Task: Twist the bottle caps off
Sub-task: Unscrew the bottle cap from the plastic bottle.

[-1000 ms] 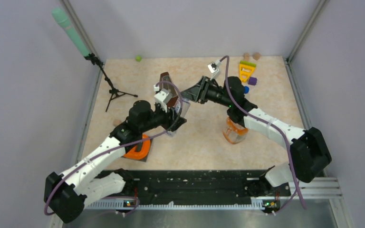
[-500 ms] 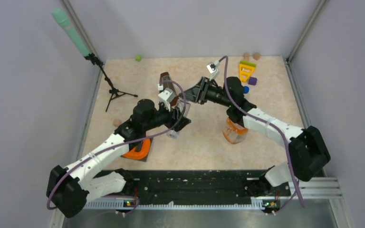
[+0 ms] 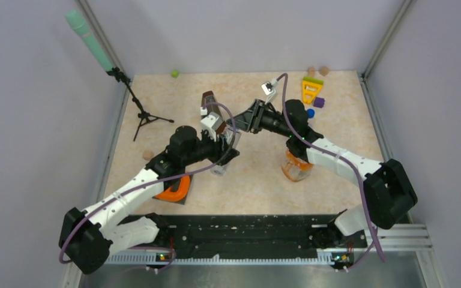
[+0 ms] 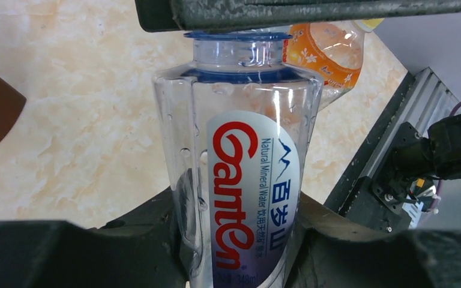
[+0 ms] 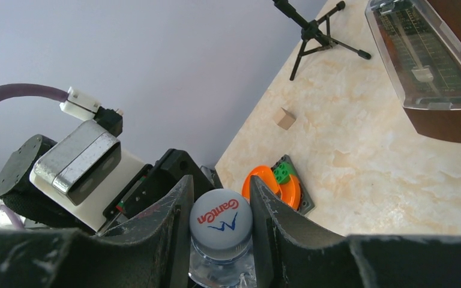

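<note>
Under right gripper (image 5: 221, 201), clamped on white cap (image 5: 221, 223), beige marbled tabletop (image 3: 255, 186); grey walls (image 3: 246, 36) beyond; left gripper (image 4: 240, 246) clamped round labelled bottle (image 4: 249, 174). Bottle base cut off from view.

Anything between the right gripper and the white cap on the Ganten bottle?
Nothing visible. The right gripper flanks the white cap, closed against both its sides; the left gripper holds the labelled bottle lower down.

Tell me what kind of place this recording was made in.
Probably a robot-manipulation lab cell: a marble-patterned tabletop fenced by plain grey walls, two robot arms mounted on a black rail, and props like a metronome.
</note>
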`<move>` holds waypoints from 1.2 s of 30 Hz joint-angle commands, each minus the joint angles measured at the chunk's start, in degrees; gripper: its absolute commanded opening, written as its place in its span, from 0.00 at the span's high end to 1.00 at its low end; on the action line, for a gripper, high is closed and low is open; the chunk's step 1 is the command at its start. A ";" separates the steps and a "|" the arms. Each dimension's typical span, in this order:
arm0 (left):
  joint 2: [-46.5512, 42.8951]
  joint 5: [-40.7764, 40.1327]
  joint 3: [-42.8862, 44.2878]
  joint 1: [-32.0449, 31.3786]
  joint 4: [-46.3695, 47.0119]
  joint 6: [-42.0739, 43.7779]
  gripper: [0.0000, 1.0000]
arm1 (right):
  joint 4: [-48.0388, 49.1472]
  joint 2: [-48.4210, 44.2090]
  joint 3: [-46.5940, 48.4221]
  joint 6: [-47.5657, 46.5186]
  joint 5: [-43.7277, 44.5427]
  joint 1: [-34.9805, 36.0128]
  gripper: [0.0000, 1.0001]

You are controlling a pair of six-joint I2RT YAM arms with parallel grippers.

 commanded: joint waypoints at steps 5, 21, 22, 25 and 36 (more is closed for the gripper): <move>-2.41 -3.86 -2.01 0.35 6.65 -0.28 0.92 | 3.25 -0.84 -0.75 0.04 -5.34 0.34 1.00; -5.47 8.80 -4.52 0.43 16.64 -2.76 1.00 | 12.21 -3.59 -3.14 -6.06 -16.78 0.07 1.00; -5.27 9.63 -4.43 0.41 16.86 -2.99 1.00 | 14.69 -3.46 -3.95 -5.05 -16.74 0.07 1.00; -4.86 10.65 -4.61 0.45 17.67 -3.02 1.00 | 19.47 -2.32 -4.78 0.63 -16.20 0.00 0.73; -4.80 1.21 -1.33 0.32 7.37 3.62 1.00 | -0.27 -5.14 -0.91 -0.55 -1.53 -0.19 0.40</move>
